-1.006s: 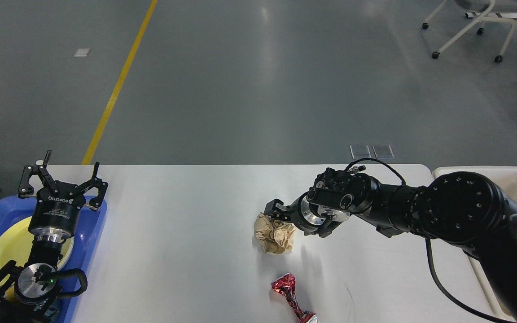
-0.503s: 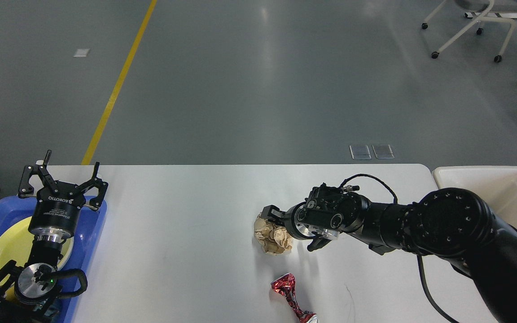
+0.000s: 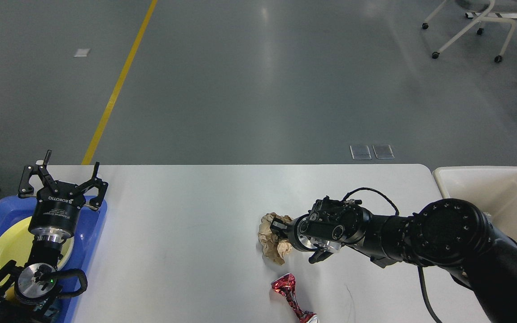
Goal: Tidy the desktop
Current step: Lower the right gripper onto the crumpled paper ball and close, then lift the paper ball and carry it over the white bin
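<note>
On the desktop [image 3: 186,233], the right pincer [image 3: 282,229] has closed on the paper wad [image 3: 271,237], now squeezed narrower; a twisted foil wrapper waits just below. Left pincer [image 3: 61,181] hangs wide open, empty; binning likely follows.

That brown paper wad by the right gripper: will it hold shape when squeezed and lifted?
The crumpled brown paper wad looks loosely creased, so it will likely compress and deform under the right gripper. It probably weighs little and may slide on the smooth desktop if nudged. Its irregular shape makes rolling unlikely.
</note>
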`<act>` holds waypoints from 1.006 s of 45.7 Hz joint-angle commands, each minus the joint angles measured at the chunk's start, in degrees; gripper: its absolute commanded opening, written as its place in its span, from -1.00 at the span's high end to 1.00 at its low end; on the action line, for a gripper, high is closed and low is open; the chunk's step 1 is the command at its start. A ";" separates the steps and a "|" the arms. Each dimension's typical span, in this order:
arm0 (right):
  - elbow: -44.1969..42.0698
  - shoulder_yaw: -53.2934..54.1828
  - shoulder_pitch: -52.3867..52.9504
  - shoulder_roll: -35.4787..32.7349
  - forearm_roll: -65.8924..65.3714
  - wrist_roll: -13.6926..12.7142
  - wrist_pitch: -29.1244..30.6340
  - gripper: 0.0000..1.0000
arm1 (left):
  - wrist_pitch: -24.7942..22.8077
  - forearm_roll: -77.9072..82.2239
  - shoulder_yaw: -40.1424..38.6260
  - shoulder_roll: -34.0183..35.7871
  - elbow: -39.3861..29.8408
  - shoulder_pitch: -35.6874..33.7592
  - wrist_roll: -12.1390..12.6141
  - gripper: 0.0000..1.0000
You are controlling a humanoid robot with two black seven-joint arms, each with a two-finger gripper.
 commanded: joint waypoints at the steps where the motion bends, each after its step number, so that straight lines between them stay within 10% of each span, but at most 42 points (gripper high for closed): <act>1: 0.12 2.48 -1.12 -0.26 0.90 -0.08 -2.86 1.00 | 0.00 0.00 0.00 0.00 0.00 0.00 0.00 -0.93; 23: 2.75 3.10 1.42 -2.10 1.08 -0.26 -1.11 1.00 | 0.00 0.00 0.00 0.00 -0.08 0.00 0.00 -0.93; 46: 30.96 -14.47 37.09 -18.45 2.93 -0.78 20.15 1.00 | 0.00 0.00 0.00 0.00 0.00 0.00 0.00 -0.93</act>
